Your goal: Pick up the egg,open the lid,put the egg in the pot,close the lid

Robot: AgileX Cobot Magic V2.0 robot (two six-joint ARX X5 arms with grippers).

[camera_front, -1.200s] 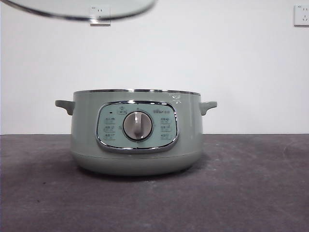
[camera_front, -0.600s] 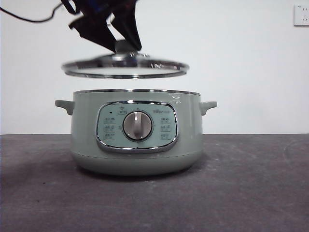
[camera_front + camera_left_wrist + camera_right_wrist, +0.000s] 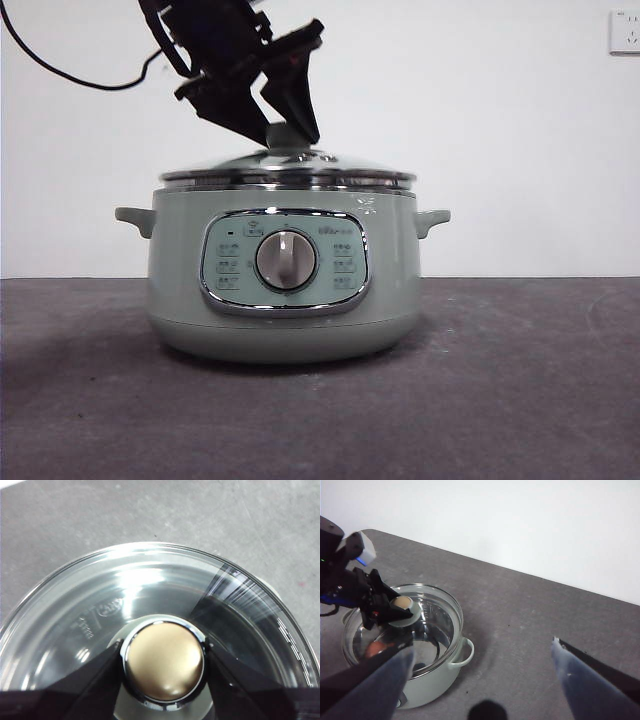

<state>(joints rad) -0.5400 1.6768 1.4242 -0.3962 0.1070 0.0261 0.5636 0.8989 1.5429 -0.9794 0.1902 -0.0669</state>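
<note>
One pot (image 3: 283, 290), one lid (image 3: 288, 168), one egg (image 3: 376, 648)

No text can be read with certainty. On the pot (image 3: 285, 280) a small white leaf-like emblem (image 3: 366, 206) is printed near the upper rim, and the control panel (image 3: 284, 262) carries rows of tiny button labels and a short line of characters beside the dial (image 3: 286, 260), all too small to be made out. On the glass of the lid (image 3: 150, 590) an oval logo mark (image 3: 111, 607) and faint moulded lettering beside it are seen, but they cannot be deciphered.
</note>
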